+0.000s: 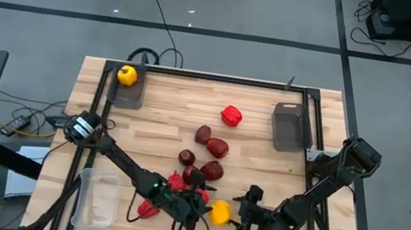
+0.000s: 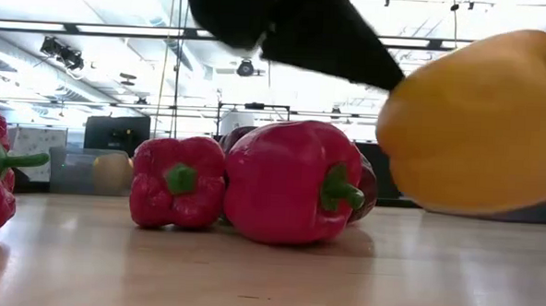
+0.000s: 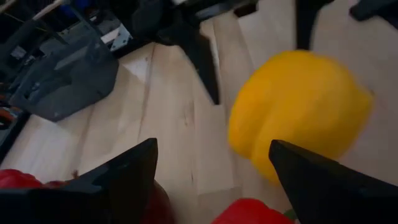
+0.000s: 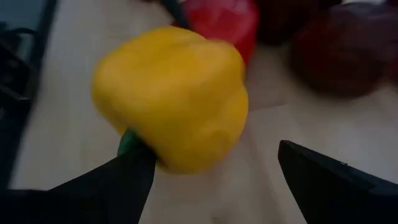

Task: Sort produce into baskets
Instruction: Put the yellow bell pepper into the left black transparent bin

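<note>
- High view: a yellow pepper (image 1: 219, 212) is in the air near the table's (image 1: 164, 121) front edge, between the left gripper (image 1: 193, 209) and the right gripper (image 1: 245, 219); a second yellow pepper (image 1: 127, 76) sits in the far-left grey basket (image 1: 129, 93).
- Low view: red peppers (image 2: 295, 182) rest on the wood.
- Left wrist view: fingers (image 3: 124, 174) spread, holding nothing.
- Right wrist view: fingers (image 4: 329, 180) spread; whether one touches the pepper, I cannot tell.

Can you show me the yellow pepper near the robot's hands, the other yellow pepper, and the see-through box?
Near yellow pepper (image 1: 219, 211): high view, its middle.
Far yellow pepper (image 1: 127, 76): high view, its top.
See-through box (image 1: 83, 199): high view, its left rim.
</note>
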